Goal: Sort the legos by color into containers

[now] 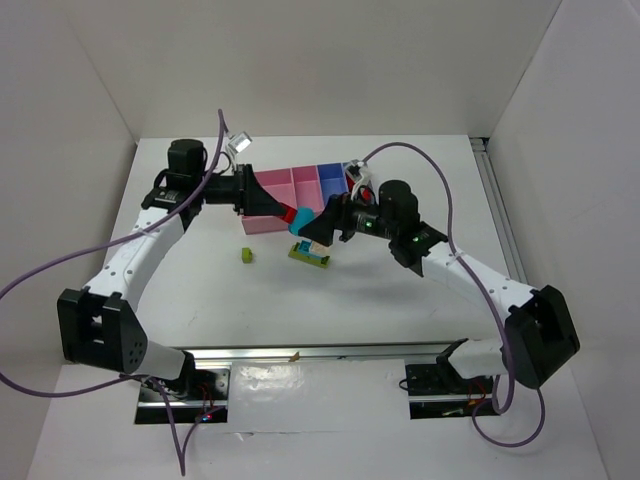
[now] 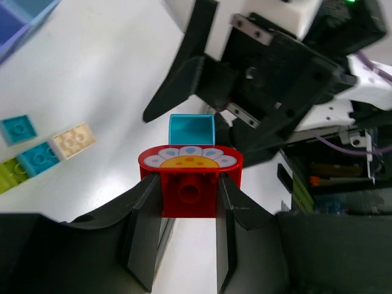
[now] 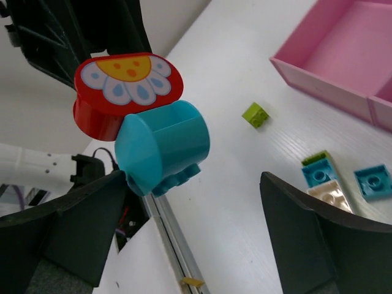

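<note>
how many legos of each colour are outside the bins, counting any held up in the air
red: 1, the flower piece, held in the air
cyan: 3, the rounded piece beside it and two flat bricks on the table
yellow-green: 2, a lone small brick and a flat plate
beige: 1, the pale brick
total: 7

**Lighting and image quality.** Illumination is bright, diffuse and from above. The white worktop (image 1: 400,310) is near washed out, with only faint, soft-edged shadows around the red rounded plastic brick with a printed flower (image 1: 288,213). That brick is in sharp focus in both wrist views. Below it, the black fingers (image 2: 146,223) of the left gripper (image 2: 190,190) are underexposed and slightly blurred. A dull sheen marks the cyan curved plastic piece (image 3: 164,147) touching it.
</note>
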Tool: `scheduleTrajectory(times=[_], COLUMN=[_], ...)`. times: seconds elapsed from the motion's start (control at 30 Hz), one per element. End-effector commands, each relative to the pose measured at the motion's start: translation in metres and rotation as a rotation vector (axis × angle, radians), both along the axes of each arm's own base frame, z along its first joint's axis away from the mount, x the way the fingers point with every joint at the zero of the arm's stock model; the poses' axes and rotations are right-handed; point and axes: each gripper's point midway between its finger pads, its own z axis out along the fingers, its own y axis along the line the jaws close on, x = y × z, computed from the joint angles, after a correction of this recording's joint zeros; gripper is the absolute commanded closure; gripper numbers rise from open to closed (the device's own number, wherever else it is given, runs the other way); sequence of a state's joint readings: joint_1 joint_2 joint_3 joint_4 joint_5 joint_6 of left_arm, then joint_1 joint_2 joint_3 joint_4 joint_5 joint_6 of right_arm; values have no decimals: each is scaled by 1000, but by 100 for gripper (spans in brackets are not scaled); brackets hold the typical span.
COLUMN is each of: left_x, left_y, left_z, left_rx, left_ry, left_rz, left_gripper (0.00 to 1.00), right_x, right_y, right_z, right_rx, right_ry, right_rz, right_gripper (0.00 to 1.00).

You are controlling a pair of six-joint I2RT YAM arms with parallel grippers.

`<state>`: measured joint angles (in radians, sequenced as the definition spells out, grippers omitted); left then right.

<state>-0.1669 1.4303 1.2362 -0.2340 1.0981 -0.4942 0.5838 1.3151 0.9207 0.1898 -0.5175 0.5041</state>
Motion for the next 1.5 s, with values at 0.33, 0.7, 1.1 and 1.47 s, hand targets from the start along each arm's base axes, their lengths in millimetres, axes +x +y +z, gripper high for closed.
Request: scheduleTrajectory(times=[0.33, 0.7, 1.1, 1.47], left_x=[-35, -23, 38, 105], left_y=[2, 3, 42, 84], left_z=[42, 21, 1, -24], left_rx=[-120, -76, -24, 254], left_ry=[-161, -109, -22, 69], left_rz=[-173, -121, 120, 606], left_gripper=[100, 100, 100, 100], right_x=[-32, -36, -6, 93], right_y=[12, 13, -34, -76], right_z=[56, 58, 2, -20], right_rx=[345, 344, 13, -255], right_ry=[-94, -73, 8, 40], right_rz=[338, 340, -72, -560], right_gripper=[26, 75, 86, 86])
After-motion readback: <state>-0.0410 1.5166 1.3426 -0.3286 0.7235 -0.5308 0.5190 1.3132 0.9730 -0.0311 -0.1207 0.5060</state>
